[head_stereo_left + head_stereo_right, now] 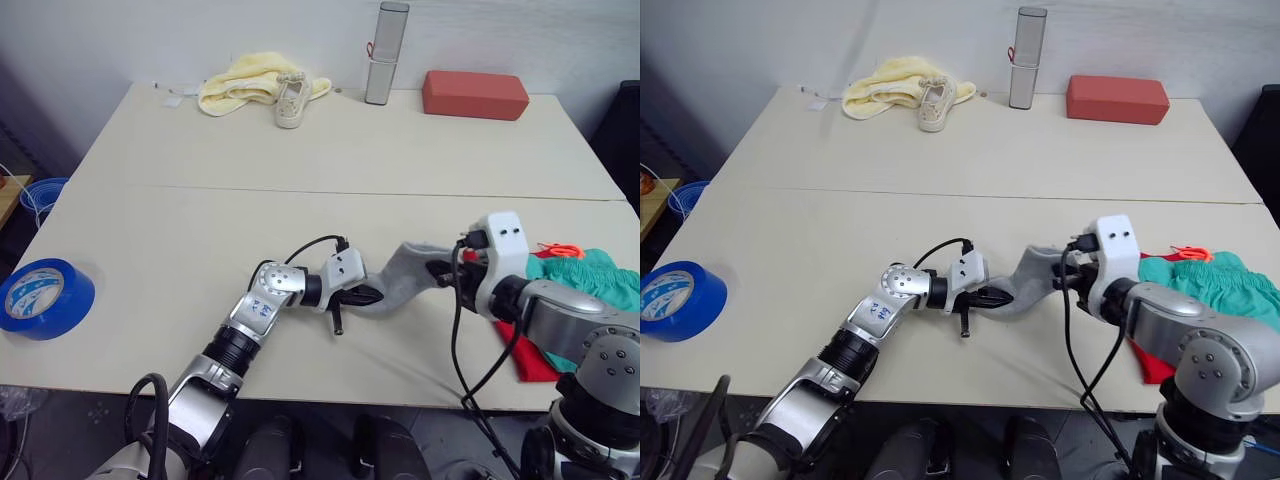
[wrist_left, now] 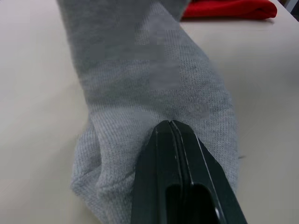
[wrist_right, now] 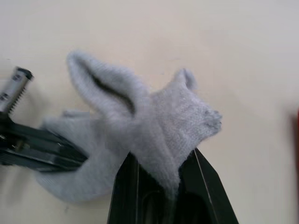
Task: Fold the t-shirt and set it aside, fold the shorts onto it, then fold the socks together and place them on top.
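My left gripper (image 1: 368, 296) has its two black fingers pressed together on one end of the socks (image 1: 400, 278), pinching the grey knit low against the table (image 1: 200, 250); in the left wrist view the closed fingers (image 2: 175, 154) sit right on the fabric, which bunches around them. My right gripper (image 3: 163, 179) is clamped on the other end of the socks, with a fold of grey cloth squeezed between its fingers (image 3: 126, 182) and an open cuff standing up just past them. Between the two grippers the socks stretch as one short grey band, lifted a little at the right end and lying on the table at the left. Just beyond my right gripper, near the table's right edge, the shorts (image 1: 590, 275) lie in a teal-green heap on top of the t-shirt (image 1: 530, 360), whose red edge shows beneath them. Well apart on the far side of the table I see a pale yellow cloth (image 1: 245, 85) with a beige shoe (image 1: 290, 100) against it, a grey upright cylinder (image 1: 385, 55) and a red-brown block (image 1: 475, 95). A blue tape roll (image 1: 45, 298) sits at the table's left edge.
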### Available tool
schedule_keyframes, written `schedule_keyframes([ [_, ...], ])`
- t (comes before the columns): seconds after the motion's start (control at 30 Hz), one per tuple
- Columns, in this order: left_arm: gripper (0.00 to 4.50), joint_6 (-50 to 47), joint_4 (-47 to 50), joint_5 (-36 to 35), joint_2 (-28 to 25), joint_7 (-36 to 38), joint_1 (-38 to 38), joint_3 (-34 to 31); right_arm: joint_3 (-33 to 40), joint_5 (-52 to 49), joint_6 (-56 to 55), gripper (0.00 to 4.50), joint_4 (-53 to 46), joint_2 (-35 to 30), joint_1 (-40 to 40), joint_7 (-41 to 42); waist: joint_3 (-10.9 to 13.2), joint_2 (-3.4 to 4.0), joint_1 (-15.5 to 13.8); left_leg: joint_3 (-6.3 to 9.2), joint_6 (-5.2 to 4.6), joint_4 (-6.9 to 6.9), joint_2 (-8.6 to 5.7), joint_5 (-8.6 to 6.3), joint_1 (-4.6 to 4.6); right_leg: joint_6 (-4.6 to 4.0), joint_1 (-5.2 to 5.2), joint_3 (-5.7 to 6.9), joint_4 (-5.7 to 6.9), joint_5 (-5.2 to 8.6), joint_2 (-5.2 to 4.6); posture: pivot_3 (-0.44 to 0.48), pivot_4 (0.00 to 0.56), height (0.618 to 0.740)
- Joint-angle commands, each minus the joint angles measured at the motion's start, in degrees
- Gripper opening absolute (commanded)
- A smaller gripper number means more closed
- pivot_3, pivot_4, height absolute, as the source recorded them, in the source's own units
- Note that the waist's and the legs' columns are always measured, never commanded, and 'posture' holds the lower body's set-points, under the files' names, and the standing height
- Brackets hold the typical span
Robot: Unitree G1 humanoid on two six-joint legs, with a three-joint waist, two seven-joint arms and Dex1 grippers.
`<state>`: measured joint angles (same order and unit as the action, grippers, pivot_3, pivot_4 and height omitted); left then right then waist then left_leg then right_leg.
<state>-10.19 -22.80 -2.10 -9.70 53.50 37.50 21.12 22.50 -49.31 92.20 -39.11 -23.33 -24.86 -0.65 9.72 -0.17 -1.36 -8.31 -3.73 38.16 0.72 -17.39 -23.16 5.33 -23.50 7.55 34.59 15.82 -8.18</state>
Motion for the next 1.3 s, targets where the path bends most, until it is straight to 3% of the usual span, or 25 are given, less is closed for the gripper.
schedule_keyframes([
  [0.03, 0.0, -2.9, -2.3, 1.9, -0.8, 0.1, -1.4, 1.5, -5.1, -2.8, 0.3, 0.04, -3.6, -1.8, 0.0, -2.7, 0.0, 0.0, 0.0, 0.0, 0.0, 0.0, 0.0, 0.0, 0.0, 0.0, 0.0, 0.0, -0.01, 0.0, 0.0, 0.0, 0.15, 0.74],
  [0.17, 0.0, -3.5, -2.2, 2.0, -1.5, -0.1, -1.3, 1.1, -11.4, -2.1, 0.3, 0.04, -5.6, -4.8, 1.1, -4.2, 0.0, 0.0, 0.1, -0.01, -0.01, 0.0, 0.0, -0.01, -0.01, 0.0, 0.01, 0.0, -0.04, 0.0, 0.0, 0.0, 0.15, 0.74],
  [0.43, 0.0, -5.1, -1.4, 1.7, -2.5, -0.4, -1.7, -0.1, -15.9, -2.3, 0.3, 0.04, -8.2, -4.5, 3.3, -5.3, 0.0, -0.01, 0.2, -0.01, 0.0, -0.01, 0.01, 0.0, 0.0, 0.0, 0.0, -0.01, -0.01, 0.0, 0.02, 0.0, 0.15, 0.74],
  [0.67, 0.0, -6.4, -0.2, 1.2, -3.1, 0.0, -1.7, -0.4, -6.6, 3.8, -0.5, 0.04, -4.0, -10.6, 7.2, -1.4, 0.0, -0.02, 0.3, -0.01, -0.01, -0.01, 0.01, -0.01, -0.01, 0.0, 0.0, 0.0, -0.04, 0.0, 0.04, 0.0, 0.15, 0.74],
  [0.83, 0.0, -6.5, -0.3, 0.4, -3.1, 0.5, -0.6, -0.7, -0.5, 5.5, -2.3, 0.04, -0.2, -6.9, 10.8, 1.7, 0.0, -0.02, 0.3, -0.02, 0.01, -0.06, 0.06, 0.0, 0.0, -0.01, -0.02, -0.01, -0.03, 0.01, 0.1, 0.0, 0.15, 0.74],
  [1.0, 0.0, -4.7, 0.7, -2.8, -2.5, 3.0, 0.4, -2.4, -1.2, 6.9, -5.2, 0.04, 1.2, -5.0, 14.6, 4.2, 0.0, -0.01, 0.2, -0.03, 0.0, -0.06, 0.06, 0.0, -0.01, -0.01, -0.03, -0.01, -0.04, 0.01, 0.1, 0.0, 0.15, 0.74],
  [1.3, 0.0, -9.6, 7.2, -9.7, -0.6, 6.6, 3.3, -6.0, -3.9, 10.1, -7.0, 0.04, 0.0, -4.5, 14.7, 5.0, 0.1, -0.03, 0.2, -0.03, 0.02, -0.06, 0.06, 0.01, -0.13, -0.01, -0.13, -0.01, -0.06, 0.01, 0.1, 0.0, 0.15, 0.74],
])
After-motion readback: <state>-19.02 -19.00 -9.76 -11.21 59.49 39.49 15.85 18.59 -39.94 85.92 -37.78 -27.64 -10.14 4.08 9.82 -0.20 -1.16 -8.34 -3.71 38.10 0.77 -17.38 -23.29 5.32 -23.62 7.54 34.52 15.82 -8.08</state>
